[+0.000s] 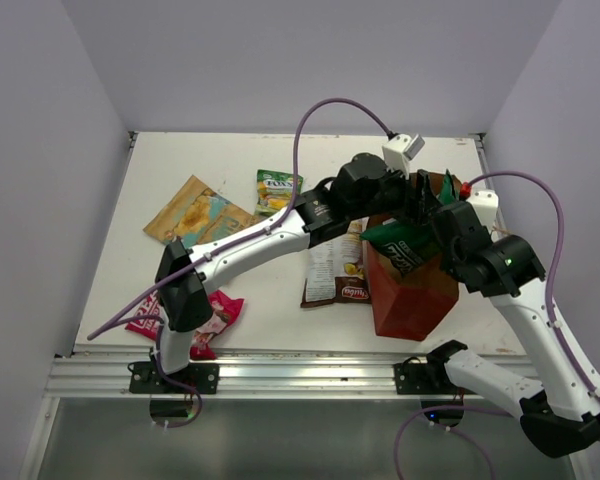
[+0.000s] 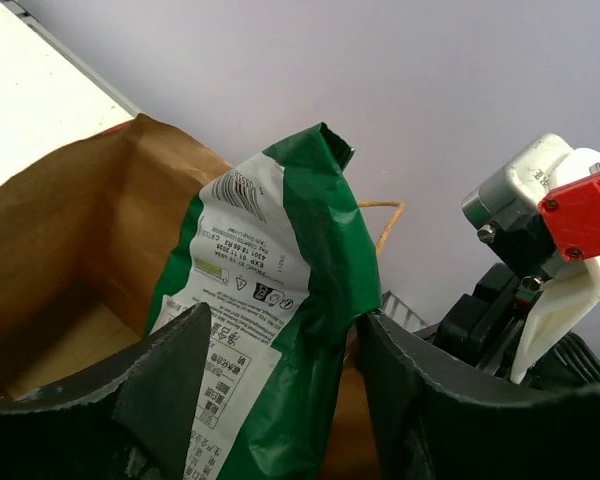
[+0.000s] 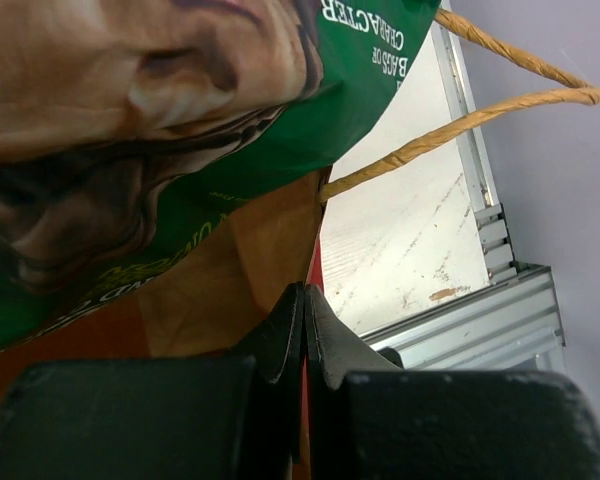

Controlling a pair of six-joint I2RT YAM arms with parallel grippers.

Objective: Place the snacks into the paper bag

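1. Over at the paper bag [image 1: 415,300]: reddish-brown outside, plain matte brown inside, boxy and upright near the right front of the white table [image 1: 210,160].
2. The dark green packet [image 1: 400,245] is glossy, crinkled foil. It stands in the bag's mouth with its top poking above the rim.
3. The left gripper [image 2: 280,320] has its jaws spread, with the packet's white printed back and green edge between the two black fingers [image 2: 170,390]. It looks let go rather than pinched.
4. The right gripper [image 3: 305,300] is clamped tight on the thin top edge of the bag wall, holding the mouth open.
5. Out on the table lie the other snacks. The tan-and-teal packet [image 1: 195,212] sits flat at the left, and the small green-yellow packet [image 1: 277,190] is further back.
6. The white-and-brown packet [image 1: 335,268] lies just beside the bag, partly under the left arm. The pink-red packet [image 1: 195,318] is half hidden by that arm's base.
7. From above, both wrists crowd over the bag and hide its opening.
8. The left wrist view alone shows the bag's inside [image 2: 70,230], down to a bare patch of floor.
9. The right wrist view shows the pinch on the wall [image 3: 230,270] and the twisted paper handle [image 3: 500,105] arching off to the side.
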